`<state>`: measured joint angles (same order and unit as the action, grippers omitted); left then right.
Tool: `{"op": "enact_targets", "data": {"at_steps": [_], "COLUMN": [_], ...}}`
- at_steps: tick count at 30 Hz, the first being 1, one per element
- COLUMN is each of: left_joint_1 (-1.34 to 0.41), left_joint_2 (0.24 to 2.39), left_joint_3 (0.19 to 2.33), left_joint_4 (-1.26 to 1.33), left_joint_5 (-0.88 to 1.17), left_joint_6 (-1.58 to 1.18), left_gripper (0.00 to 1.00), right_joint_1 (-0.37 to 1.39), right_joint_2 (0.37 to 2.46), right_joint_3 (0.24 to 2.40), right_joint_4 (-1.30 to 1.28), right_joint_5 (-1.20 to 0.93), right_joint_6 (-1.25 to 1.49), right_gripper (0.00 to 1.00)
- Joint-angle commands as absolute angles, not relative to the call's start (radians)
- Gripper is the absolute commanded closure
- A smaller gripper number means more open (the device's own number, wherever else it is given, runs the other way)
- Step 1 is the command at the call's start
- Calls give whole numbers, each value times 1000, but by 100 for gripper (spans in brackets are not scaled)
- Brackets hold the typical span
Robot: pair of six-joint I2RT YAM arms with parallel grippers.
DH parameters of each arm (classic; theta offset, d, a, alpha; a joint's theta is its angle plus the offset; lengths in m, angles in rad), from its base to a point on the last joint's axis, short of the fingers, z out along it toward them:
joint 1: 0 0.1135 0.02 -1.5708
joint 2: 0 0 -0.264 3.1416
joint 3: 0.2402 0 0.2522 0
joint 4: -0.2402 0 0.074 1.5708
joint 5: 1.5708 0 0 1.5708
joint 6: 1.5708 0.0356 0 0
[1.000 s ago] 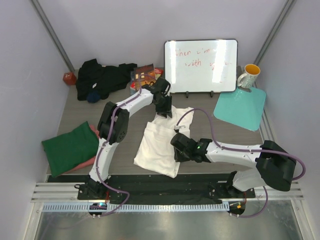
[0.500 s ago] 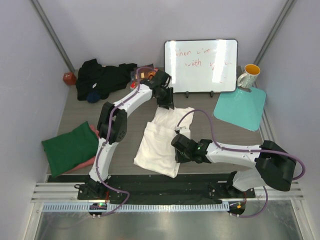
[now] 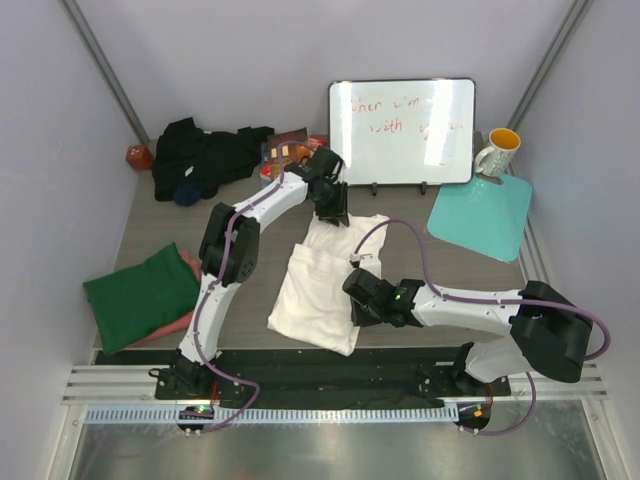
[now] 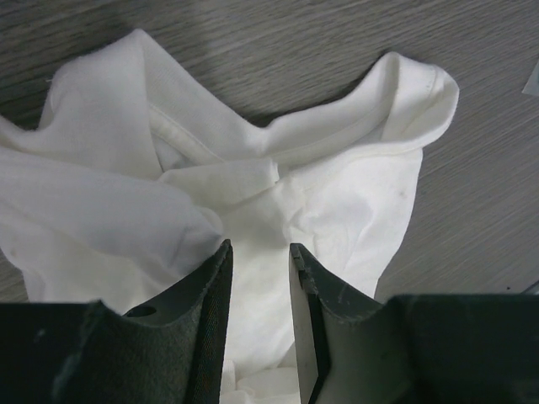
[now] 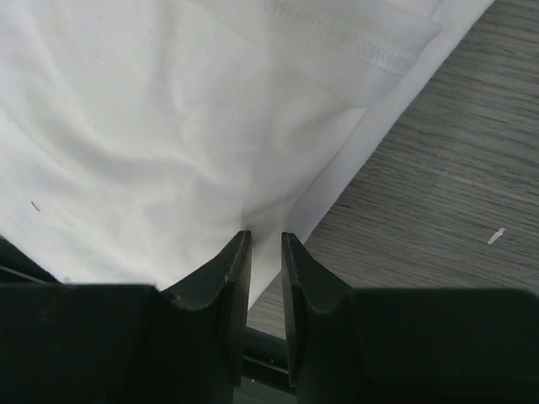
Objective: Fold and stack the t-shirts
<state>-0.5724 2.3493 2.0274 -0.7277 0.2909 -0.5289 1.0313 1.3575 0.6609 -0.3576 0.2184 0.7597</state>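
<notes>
Two arms work a white t-shirt [image 3: 318,285] at the middle of the table. The garment lies in a long band, its axis running from the collar at the far end back toward the arms' bases.

The left gripper [image 4: 257,252] is at the far end. Its jaws stand a narrow slot apart with white cloth showing through the gap, not nipped, and the collar lies just ahead of the fingertips.

The right gripper [image 5: 265,240] is at the shirt's near right edge. Its jaws are drawn close on the hem, with creases converging into the slot. The bulk of the cloth spreads ahead and to the left of them, with bare tabletop to their right.

Each arm is nearer its own end, so the next fold likely turns on carrying one end along that long axis without the other slipping.

A dark green t-shirt [image 3: 140,295] lies folded well off to the left, and a black t-shirt [image 3: 205,155] is heaped at the far left.
</notes>
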Motion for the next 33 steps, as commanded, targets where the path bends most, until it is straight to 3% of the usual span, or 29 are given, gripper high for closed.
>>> {"op": "enact_targets", "data": {"at_steps": [1, 13, 33], "left_joint_1": [-561, -428, -431], "left_joint_2": [2235, 2006, 2212], "left_joint_3": [2000, 1763, 1804], "left_joint_4": [-687, -552, -509], "left_joint_5": [304, 333, 420], "left_joint_6": [-508, -555, -592], "left_gripper": [66, 66, 66], "right_joint_1": [1035, 1034, 1034], "right_joint_2": [1353, 1367, 1362], "right_joint_3": [653, 653, 624], "right_joint_4": [-328, -321, -316], "right_joint_5": [244, 242, 247], "right_joint_6": [770, 769, 781], "right_gripper": [73, 73, 73]}}
